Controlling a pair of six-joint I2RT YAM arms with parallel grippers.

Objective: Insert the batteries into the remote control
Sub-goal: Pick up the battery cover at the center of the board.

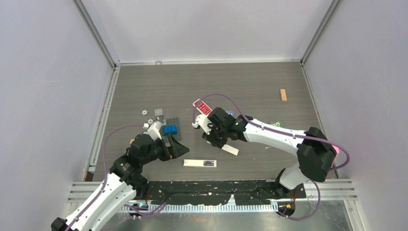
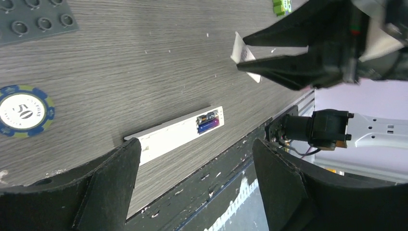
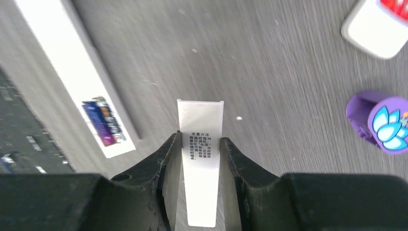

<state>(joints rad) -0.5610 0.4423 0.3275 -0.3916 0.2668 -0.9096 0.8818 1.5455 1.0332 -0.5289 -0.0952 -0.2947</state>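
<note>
The long white remote control [image 1: 199,163] lies flat near the table's front edge with its back compartment open. A blue-purple battery [image 2: 210,125] and a dark battery [image 2: 207,117] sit side by side in it; they also show in the right wrist view [image 3: 103,120]. No reddish-orange cell is in view. My right gripper [image 1: 226,145] is shut on a thin white battery cover [image 3: 201,144] with printed text, held just above the table, up and to the right of the remote [image 3: 67,67]. My left gripper [image 2: 196,144] is open and empty, just left of the remote [image 2: 168,137].
A wider white remote with a red face [image 1: 202,107] lies behind the right gripper. A grey stud plate [image 1: 172,122] with a blue brick [image 1: 170,129] is near the left arm. A poker chip [image 2: 24,111], a purple flower piece [image 3: 380,122] and an orange block [image 1: 283,95] lie around.
</note>
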